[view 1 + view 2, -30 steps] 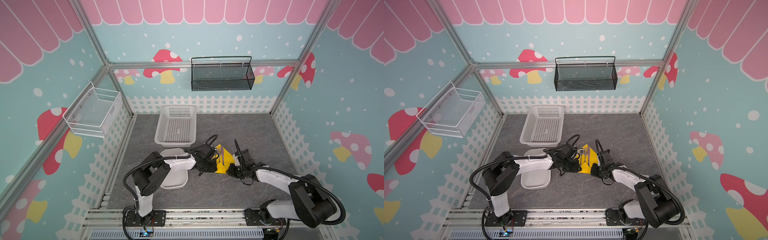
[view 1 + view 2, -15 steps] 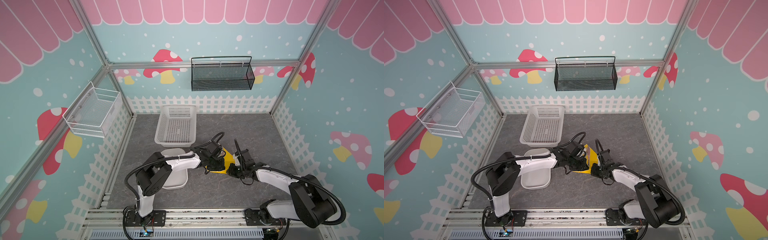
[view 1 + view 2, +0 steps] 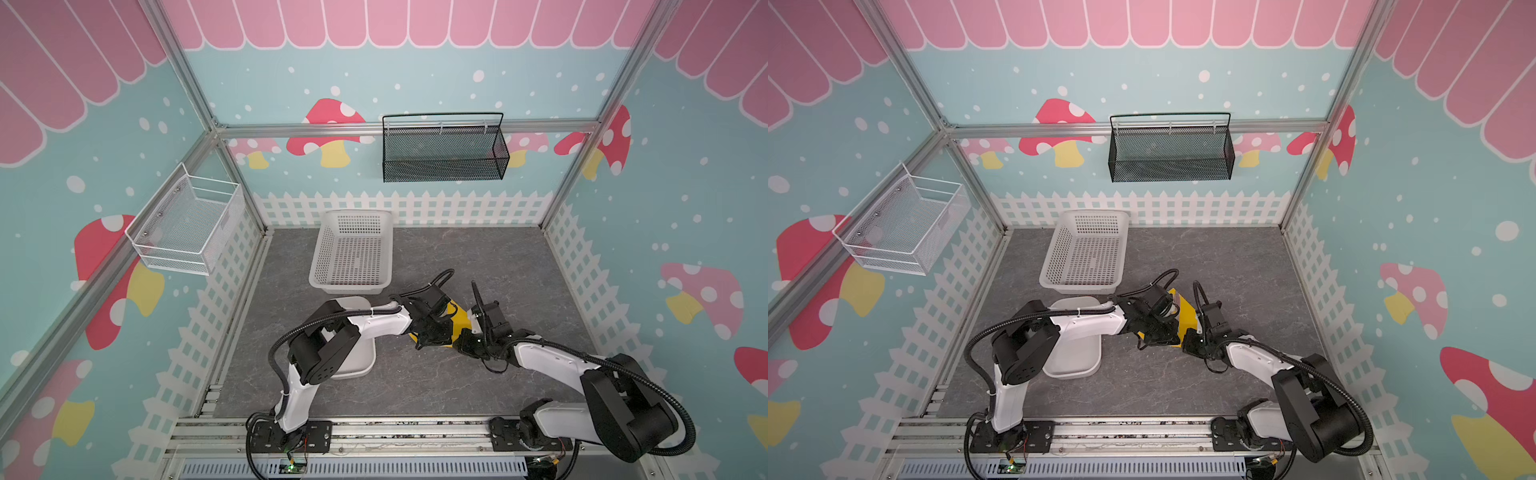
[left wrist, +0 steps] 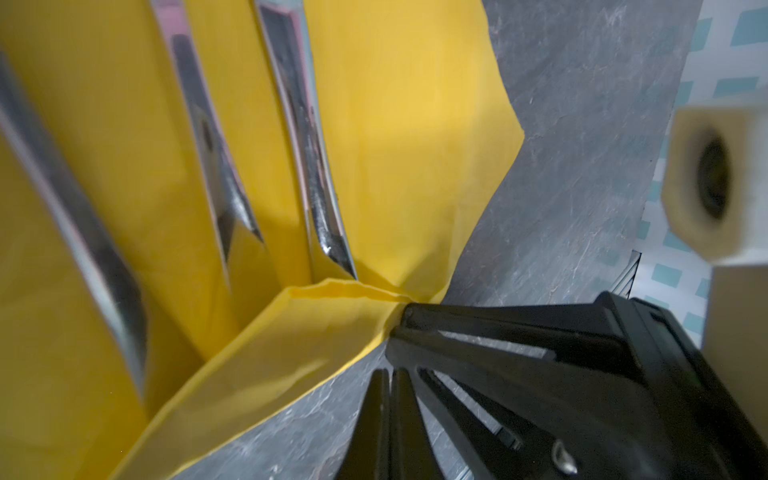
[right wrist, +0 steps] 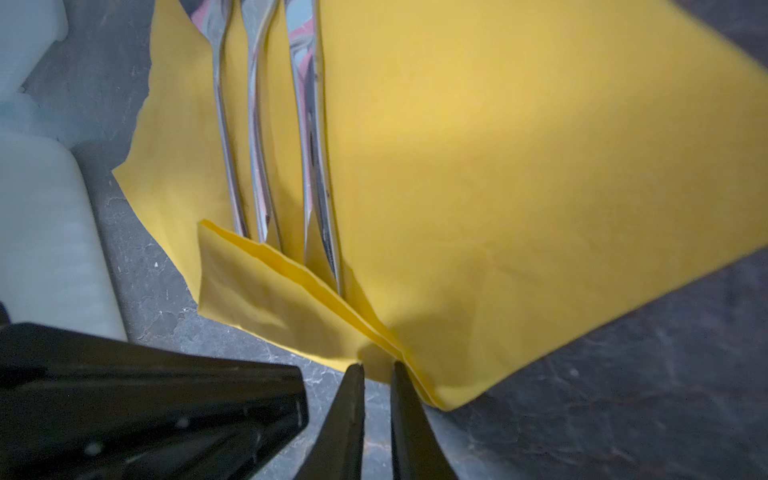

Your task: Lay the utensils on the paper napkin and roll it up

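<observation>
Near the middle of the surface (image 3: pixel 478 257), a little toward its front edge, the yellow paper napkin (image 3: pixel 460 322) lies between the 2 arms. The white tray (image 3: pixel 359 368) is near it and the white basket (image 3: pixel 353 249) sits toward the back edge. The 3 utensils (image 5: pixel 309 145) lie side by side on the napkin, their near ends tucked under a folded-over flap. The right gripper (image 5: pixel 376 366) has its jaws nearly together, pinching that fold at the napkin's corner. The left gripper (image 4: pixel 390 372) has its jaws closed, tips at the flap's edge. Whether paper is caught between them cannot be told.
</observation>
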